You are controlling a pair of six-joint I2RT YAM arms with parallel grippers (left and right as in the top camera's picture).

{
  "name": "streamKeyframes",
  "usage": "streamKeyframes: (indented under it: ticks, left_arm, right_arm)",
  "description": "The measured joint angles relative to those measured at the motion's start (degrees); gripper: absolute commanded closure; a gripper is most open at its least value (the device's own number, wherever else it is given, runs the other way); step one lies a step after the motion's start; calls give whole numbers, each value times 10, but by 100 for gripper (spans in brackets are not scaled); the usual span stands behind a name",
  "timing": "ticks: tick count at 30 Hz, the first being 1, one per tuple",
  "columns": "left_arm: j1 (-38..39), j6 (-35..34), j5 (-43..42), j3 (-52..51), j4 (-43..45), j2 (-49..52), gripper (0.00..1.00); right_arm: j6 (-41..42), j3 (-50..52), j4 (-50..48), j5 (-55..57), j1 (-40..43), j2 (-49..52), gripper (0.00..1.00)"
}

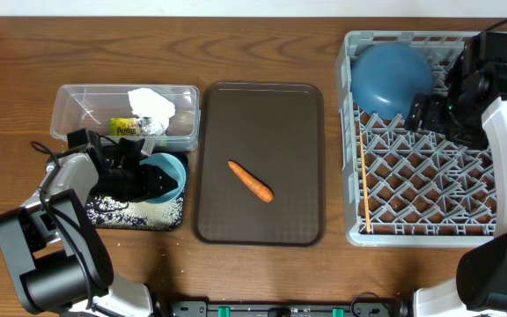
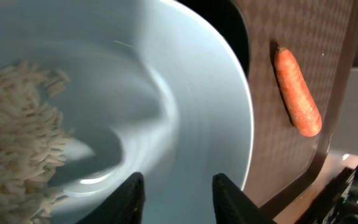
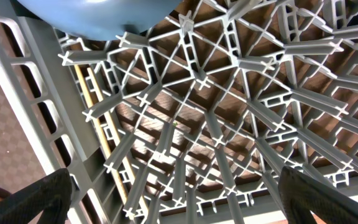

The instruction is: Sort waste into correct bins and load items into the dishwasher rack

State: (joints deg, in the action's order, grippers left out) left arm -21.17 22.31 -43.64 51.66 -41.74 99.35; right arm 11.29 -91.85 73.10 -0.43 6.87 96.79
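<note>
Now the left gripper (image 2: 179, 198) holds its fingers parted around the cup (image 2: 185, 93) wall, clamping nothing. The cup, with rice (image 2: 17, 143) inside, sits at the black tray's (image 1: 139, 216) edge. The right gripper (image 3: 179, 196) gapes wide above the rack (image 1: 429, 176), empty. The carrot (image 1: 251, 180) lies on the brown tray (image 1: 258, 114).

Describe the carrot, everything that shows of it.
The carrot is a short, whole orange root. The left wrist view shows a dull, faintly ridged skin and rounded ends. It lies flat and diagonal near the middle of the dark brown tray, resting on the tray's finely patterned surface. It is well inside the raised rim, and nothing else touches it.
</note>
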Motion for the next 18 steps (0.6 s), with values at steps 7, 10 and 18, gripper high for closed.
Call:
streamKeyframes:
  ticks: [7,10,18]
  left_arm:
    - [0,-22,5,0,-2,-24,56]
    - [0,-26,5,0,-2,-58,56]
    - [0,-36,5,0,-3,-90,57]
  right_arm:
    - [0,0,1,0,0,0,2]
    - [0,0,5,0,0,0,1]
    - [0,0,9,0,0,0,1]
